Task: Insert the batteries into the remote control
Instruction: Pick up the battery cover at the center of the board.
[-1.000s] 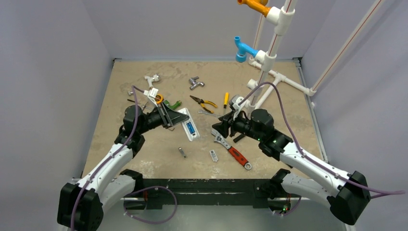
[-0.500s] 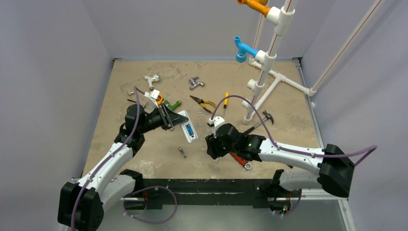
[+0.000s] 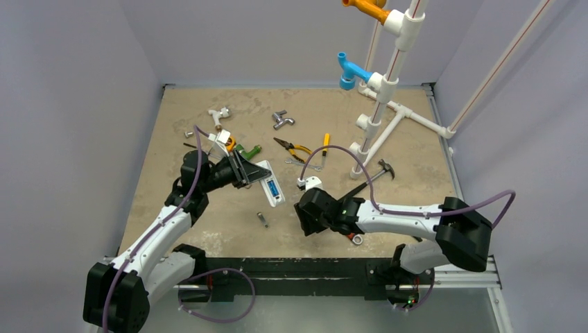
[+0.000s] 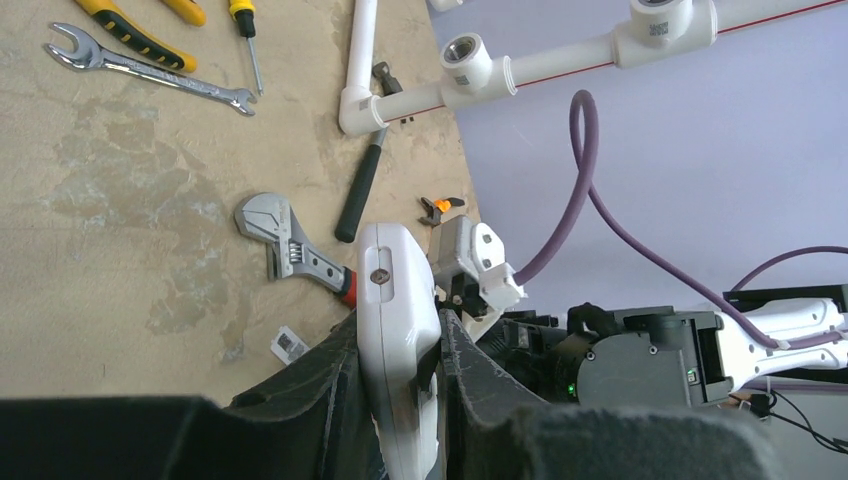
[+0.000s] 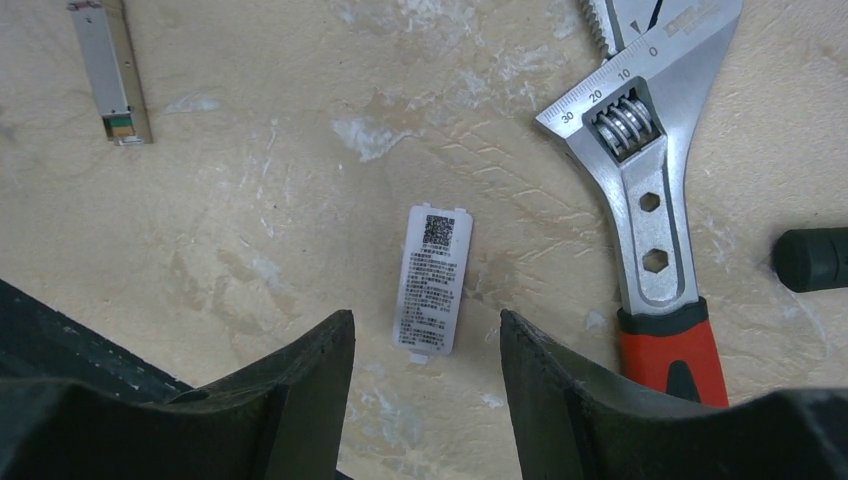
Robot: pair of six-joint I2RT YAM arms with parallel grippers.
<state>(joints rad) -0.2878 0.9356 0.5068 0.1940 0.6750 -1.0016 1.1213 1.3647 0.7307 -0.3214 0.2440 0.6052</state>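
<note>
My left gripper (image 3: 243,170) is shut on the white remote control (image 3: 269,182) and holds it above the table, left of centre. The blue of the batteries (image 3: 274,187) shows in the remote's open back recess. In the left wrist view the remote control (image 4: 395,310) stands edge-on, clamped between both pads of my left gripper (image 4: 400,345). My right gripper (image 5: 425,325) is open and points down at the table, its fingertips on either side of the near end of a small white labelled lid (image 5: 435,280). The right gripper (image 3: 308,216) sits near the table's front middle.
A red-handled adjustable wrench (image 5: 650,200) lies just right of the lid. A small silvery metal piece (image 5: 110,70) lies to its left. Further back are a hammer (image 3: 371,177), pliers (image 3: 292,148), a yellow screwdriver (image 3: 325,143) and a white pipe frame (image 3: 385,90).
My right arm swung forward and down from beside the wrench head to over the white lid, and its jaws widened a little. The left gripper and remote stayed put.
</note>
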